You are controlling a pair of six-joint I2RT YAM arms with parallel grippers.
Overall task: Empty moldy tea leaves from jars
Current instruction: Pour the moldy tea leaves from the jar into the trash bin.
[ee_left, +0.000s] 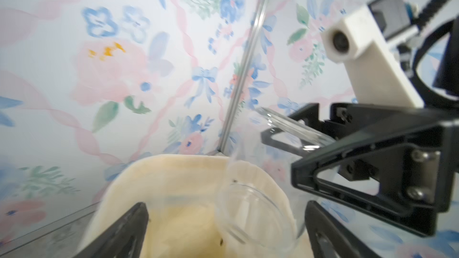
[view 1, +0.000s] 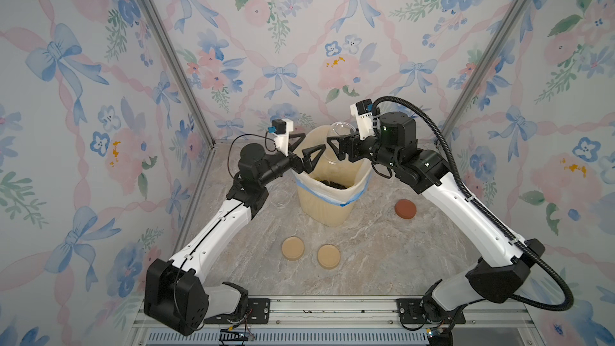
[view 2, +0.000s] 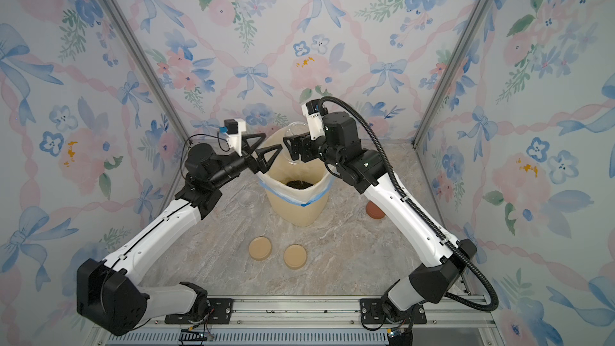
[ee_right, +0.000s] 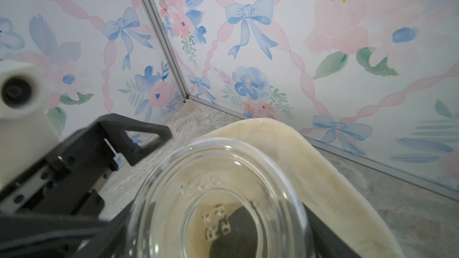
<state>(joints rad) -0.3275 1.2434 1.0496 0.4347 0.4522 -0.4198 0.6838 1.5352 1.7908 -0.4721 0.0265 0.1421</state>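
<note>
Right wrist view has the clear jar filling its lower middle, mouth down over the cream bin and pinched between the jaws of the right gripper; I judge that the smooth glass could slip from that pinch and drop in. At frame centre in both top views the left gripper, jaws wide apart and holding nothing, sits just beside that jar, so a sideways move could knock it. The held jar looks emptied (only stray dark specks cling to the glass), the moldy tea leaves lie heaped inside the lined bin, and 1 other jar stands left of the bin, seemingly empty.
</note>
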